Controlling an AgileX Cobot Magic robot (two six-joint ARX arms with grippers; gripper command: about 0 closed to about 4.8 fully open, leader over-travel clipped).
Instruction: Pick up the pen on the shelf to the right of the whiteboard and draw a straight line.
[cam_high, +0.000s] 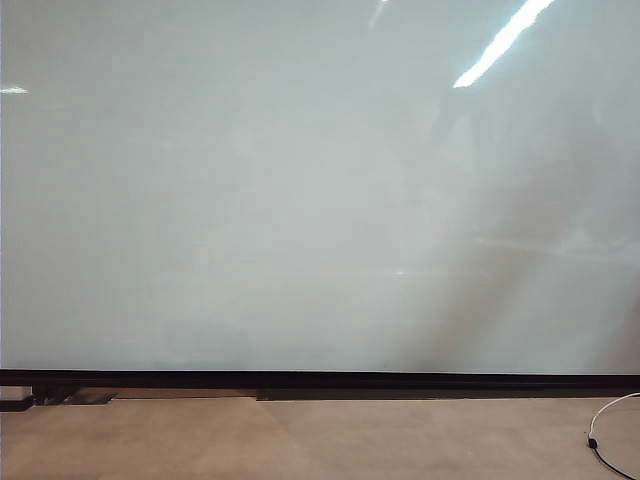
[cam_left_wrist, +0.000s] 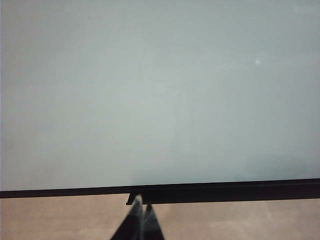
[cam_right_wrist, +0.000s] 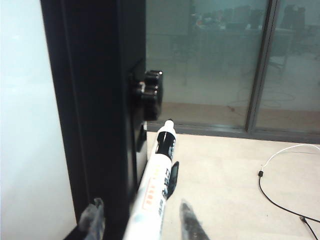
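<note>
Exterior: frontal on whiteboard (cam_high: 300, 200), floor below | Left wrist: same board and lower strip, nearer | Right wrist: board's black side frame (cam_right_wrist: 95, 100), close.

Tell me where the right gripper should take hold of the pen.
On the mid-barrel of the pen, a judgement from the right wrist view. It slants up along the black frame, tip away from the camera, between the spread fingers of the right gripper. Come along its length and close across the barrel, below the clip.
</note>
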